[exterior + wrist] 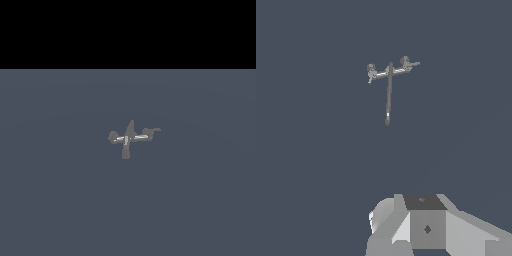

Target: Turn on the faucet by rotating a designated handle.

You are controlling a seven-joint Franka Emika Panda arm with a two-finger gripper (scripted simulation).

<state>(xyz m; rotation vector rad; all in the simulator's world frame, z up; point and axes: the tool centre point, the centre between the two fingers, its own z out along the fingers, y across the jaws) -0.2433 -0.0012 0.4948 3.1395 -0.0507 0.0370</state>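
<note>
One fixture: tiny dull-grey faucet (128, 138), sitting alone near the middle of a flat blue-grey floor (60, 200), black band of background above.
Faucet shape, exterior view: cross-like, pale streaks along the horizontal bar, pointed upright poking up from the centre, blunt stub hanging down toward the camera.
Handle (151, 132): short side arm on the exterior view's right, ending in a small flat crossbar, T-like tip, sitting a touch higher than the rest of the bar.
Opposite arm: rounded knob end on the exterior view's left, pretty blobby at this size.
Wrist view: same faucet (389, 80) seen from above-ish, long thin stem running off from the crossbar, pale tip at its far end.
Handle in wrist view (409, 64): T-tip end of the crossbar, little stick poking outward; fine detail too small to read.
Arm: only a chunk of white and grey wrist housing (426, 227) at the edge of the wrist view, well apart from the faucet; not visible in the exterior view at all.
Pincer: fingers not showing in either picture, so released or clenched, can't tell.
Contact: nothing touching the faucet or the handle.
Containers: none visible, just the fixture on bare floor.
</note>
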